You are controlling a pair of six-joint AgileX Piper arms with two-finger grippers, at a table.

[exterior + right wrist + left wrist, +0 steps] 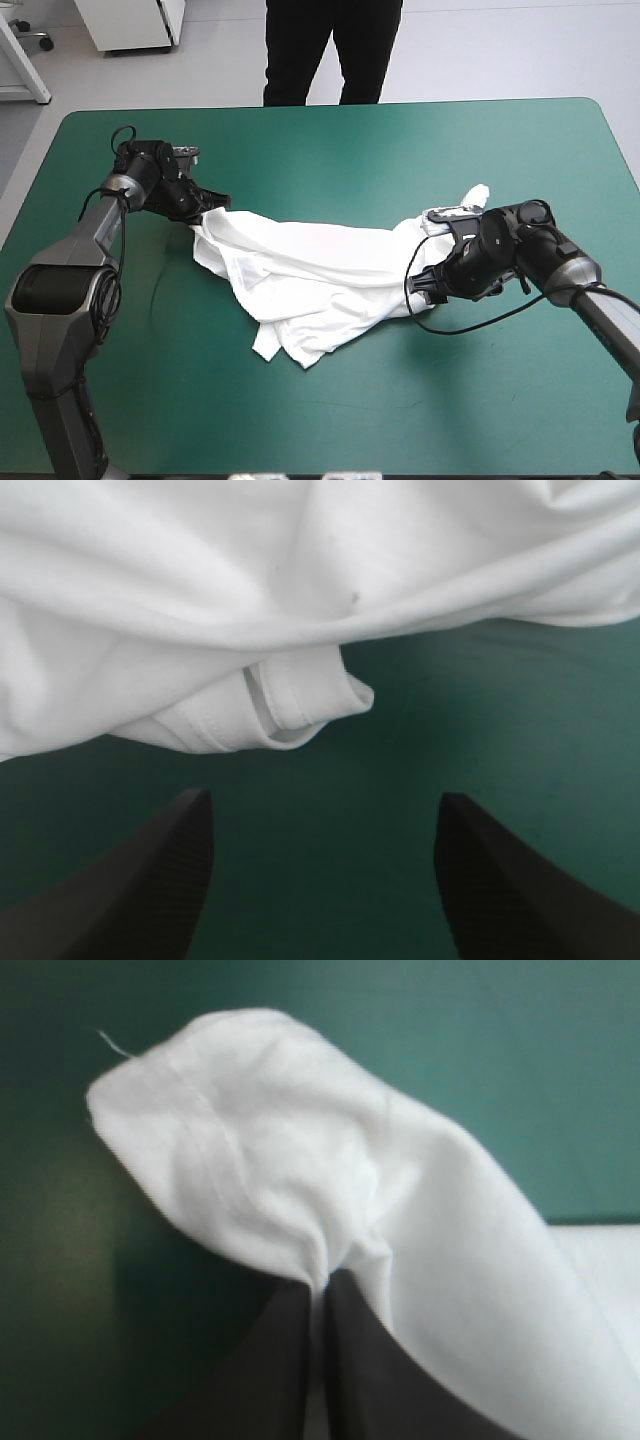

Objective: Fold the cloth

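The white T-shirt (310,270) lies crumpled and stretched across the middle of the teal-green table. My left gripper (203,213) holds its left end, and in the left wrist view the black fingers (290,1360) are shut on a hemmed corner of the T-shirt (270,1150). My right gripper (432,283) sits low at the shirt's right end. Its fingers (150,880) stand open over bare cover, and a hemmed fold of the T-shirt (280,710) lies just ahead of them, untouched.
The table's cover (400,150) shows bare beyond the shirt and along the near side (330,420). A loose white tip of the shirt (476,193) sticks up beside the right arm.
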